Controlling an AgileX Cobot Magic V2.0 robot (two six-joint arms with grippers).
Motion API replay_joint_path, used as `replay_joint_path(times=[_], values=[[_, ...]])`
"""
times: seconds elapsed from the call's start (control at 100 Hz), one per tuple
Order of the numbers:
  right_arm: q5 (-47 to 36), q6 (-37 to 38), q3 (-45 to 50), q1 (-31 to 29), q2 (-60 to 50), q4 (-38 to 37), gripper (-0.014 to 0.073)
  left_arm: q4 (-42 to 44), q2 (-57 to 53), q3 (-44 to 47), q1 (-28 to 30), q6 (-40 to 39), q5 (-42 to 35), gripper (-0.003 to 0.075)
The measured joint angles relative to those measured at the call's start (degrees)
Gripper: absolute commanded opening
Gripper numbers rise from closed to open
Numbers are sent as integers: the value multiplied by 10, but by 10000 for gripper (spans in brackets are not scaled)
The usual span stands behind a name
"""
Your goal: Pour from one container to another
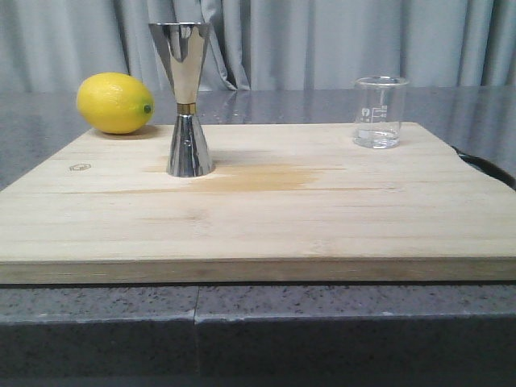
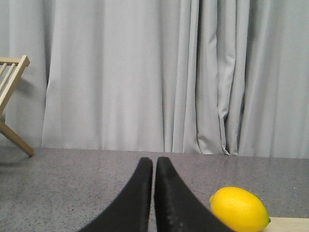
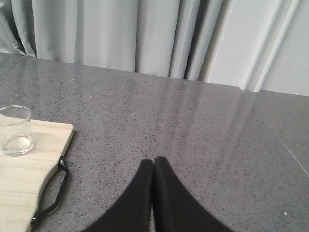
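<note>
A small clear glass beaker (image 1: 379,112) with white markings stands upright on the back right of the wooden board (image 1: 266,218); the right wrist view shows the beaker (image 3: 15,131) too. The polished steel jigger (image 1: 187,98), gold band at its waist, stands upright on the left half of the board. Neither arm appears in the front view. My left gripper (image 2: 154,162) is shut and empty over the grey counter, left of the board. My right gripper (image 3: 153,163) is shut and empty over the counter, right of the board.
A yellow lemon (image 1: 115,102) lies at the board's back left corner; it also shows as the lemon (image 2: 239,209) beside my left fingers. A black loop handle (image 3: 52,197) hangs off the board's right edge. A wooden rack (image 2: 10,101) stands far left. Grey curtains close the back.
</note>
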Motion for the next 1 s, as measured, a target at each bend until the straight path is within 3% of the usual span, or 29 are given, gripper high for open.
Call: replay_joint_path(times=[1.0], values=[[0, 0, 0, 0, 0, 0, -71, -1, -1, 4, -11, 0, -3, -19]])
